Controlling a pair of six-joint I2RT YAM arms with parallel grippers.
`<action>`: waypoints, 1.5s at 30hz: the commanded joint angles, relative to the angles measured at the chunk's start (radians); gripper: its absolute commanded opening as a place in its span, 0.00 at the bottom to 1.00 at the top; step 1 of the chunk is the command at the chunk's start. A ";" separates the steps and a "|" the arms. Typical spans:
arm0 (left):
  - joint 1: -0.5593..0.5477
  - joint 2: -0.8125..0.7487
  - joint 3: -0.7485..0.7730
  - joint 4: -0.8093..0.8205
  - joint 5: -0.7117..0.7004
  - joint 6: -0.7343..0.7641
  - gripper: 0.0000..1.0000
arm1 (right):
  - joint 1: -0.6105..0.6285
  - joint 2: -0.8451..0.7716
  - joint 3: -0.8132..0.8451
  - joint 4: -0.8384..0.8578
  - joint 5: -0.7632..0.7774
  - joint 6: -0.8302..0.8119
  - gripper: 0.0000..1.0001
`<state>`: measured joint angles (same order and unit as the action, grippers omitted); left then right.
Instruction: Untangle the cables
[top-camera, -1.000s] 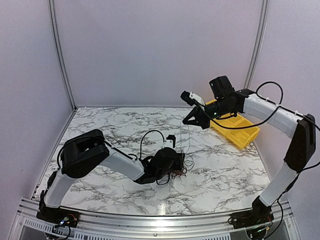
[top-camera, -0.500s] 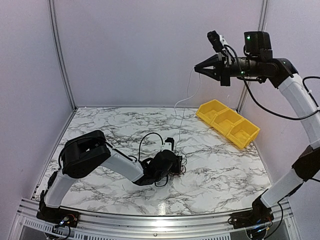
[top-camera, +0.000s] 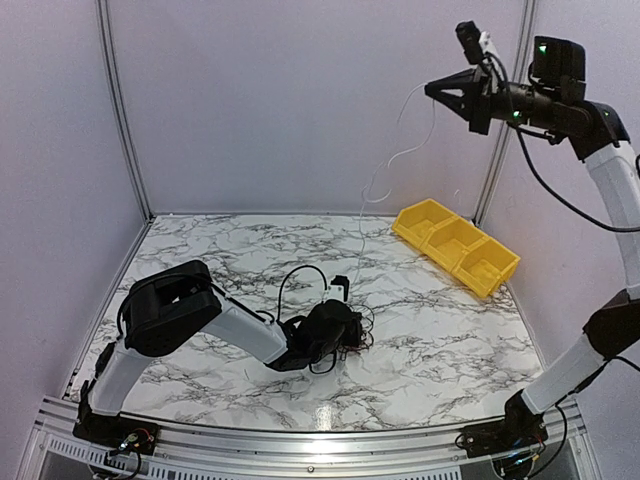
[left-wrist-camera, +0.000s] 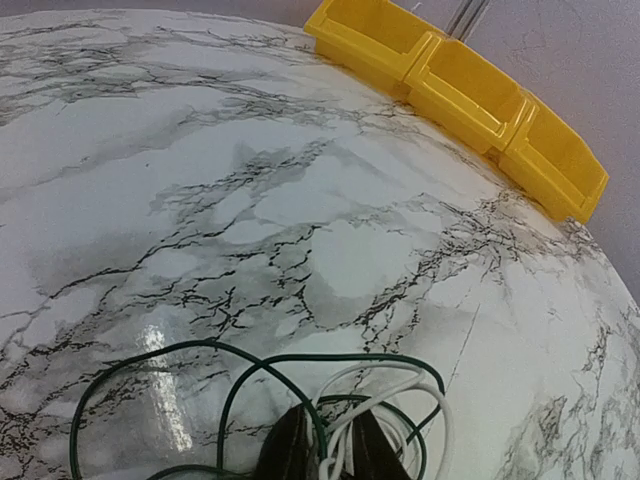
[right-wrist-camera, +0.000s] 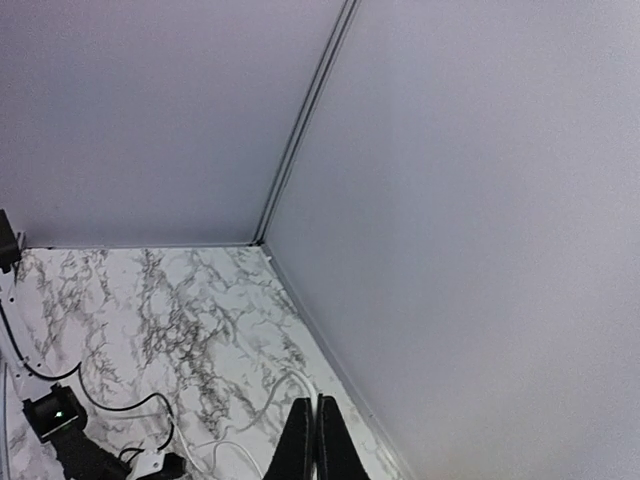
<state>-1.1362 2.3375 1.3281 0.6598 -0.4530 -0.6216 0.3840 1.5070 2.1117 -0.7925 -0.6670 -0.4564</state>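
Low on the white marble table (top-camera: 200, 250), my left fingers (top-camera: 350, 335) stand narrow around the tangle of thin green, white and dark cables (left-wrist-camera: 340, 395); whether they pinch it I can't make out. One thin white cable (top-camera: 395, 155) runs up to my right fingers (top-camera: 434, 90), pressed together on it high up. A yellow three-part plastic bin (top-camera: 482, 283) sits far right.

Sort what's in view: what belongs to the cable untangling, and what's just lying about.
Part of the job:
- tangle of cables, at the left pincer
- white cable, running from the tangle up to the right pincer, which is shut on it

Just lying about:
- yellow bin, three compartments, at the far right of the marble table
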 joint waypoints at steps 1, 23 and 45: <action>-0.002 0.040 -0.013 -0.034 0.027 0.017 0.16 | -0.047 -0.034 0.127 0.053 0.061 0.015 0.00; -0.030 -0.172 -0.131 0.000 0.016 0.252 0.55 | -0.101 -0.106 -0.560 0.332 0.225 0.038 0.00; 0.054 -0.628 0.066 -0.695 0.189 0.218 0.73 | -0.262 0.169 -0.333 0.431 0.338 0.078 0.00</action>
<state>-1.1397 1.7538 1.3041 0.2211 -0.3172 -0.3611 0.1555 1.6485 1.6936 -0.4149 -0.3492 -0.4034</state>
